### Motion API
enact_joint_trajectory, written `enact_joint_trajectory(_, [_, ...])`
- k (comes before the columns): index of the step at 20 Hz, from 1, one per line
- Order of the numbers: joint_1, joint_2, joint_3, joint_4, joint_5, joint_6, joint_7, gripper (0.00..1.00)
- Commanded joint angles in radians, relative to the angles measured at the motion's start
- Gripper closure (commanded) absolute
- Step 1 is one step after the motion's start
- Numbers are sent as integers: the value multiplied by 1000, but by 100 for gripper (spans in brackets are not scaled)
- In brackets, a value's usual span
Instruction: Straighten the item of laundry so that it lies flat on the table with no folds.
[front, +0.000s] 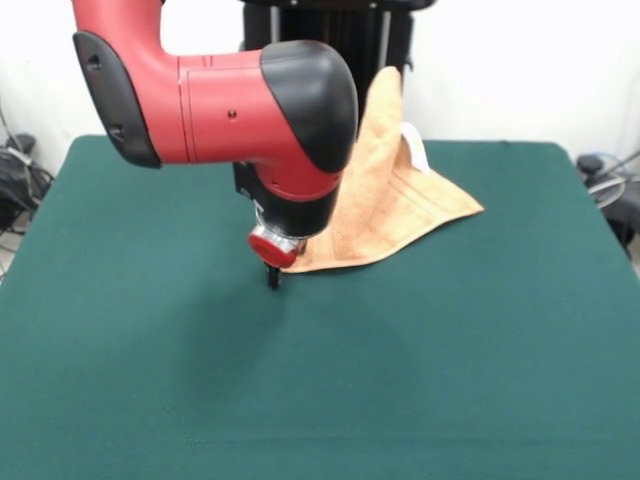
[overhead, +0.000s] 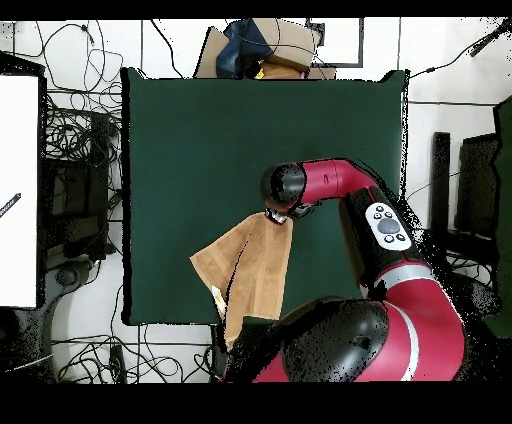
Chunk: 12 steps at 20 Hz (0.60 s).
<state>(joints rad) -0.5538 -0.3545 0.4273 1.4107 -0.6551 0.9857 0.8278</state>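
Note:
The orange-brown towel (front: 400, 205) lies crumpled and folded at the far right of the green table (front: 150, 350). One part of it rises past the table's far edge against the pedestal. Its white tag (front: 416, 150) shows near that raised part. My gripper (front: 273, 277) points down at a slight tilt, with its narrow dark tip at the table surface, open just beside the towel's nearest corner. In the overhead view the towel (overhead: 255, 270) stretches from the gripper (overhead: 277, 213) back over the table's (overhead: 200, 130) edge by the robot's base, with the tag (overhead: 217, 297) at its left edge.
Cardboard boxes and a dark bundle (overhead: 265, 45) sit beyond the table's far edge in the overhead view. A white panel (overhead: 20, 190) and cables (overhead: 80, 150) are at the left, and black equipment (overhead: 470, 190) is at the right.

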Motion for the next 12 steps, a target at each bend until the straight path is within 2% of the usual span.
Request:
enact_joint_trajectory(1, [17,11,25,18,-23,-63,-6,0])
enact_joint_trajectory(10, [29,18,21,0,-15,-26,-4,0])
enact_joint_trajectory(11, [31,19,19,-2,-14,-22,-1,100])
enact_joint_trajectory(12, [32,19,17,-3,-14,-18,0,100])
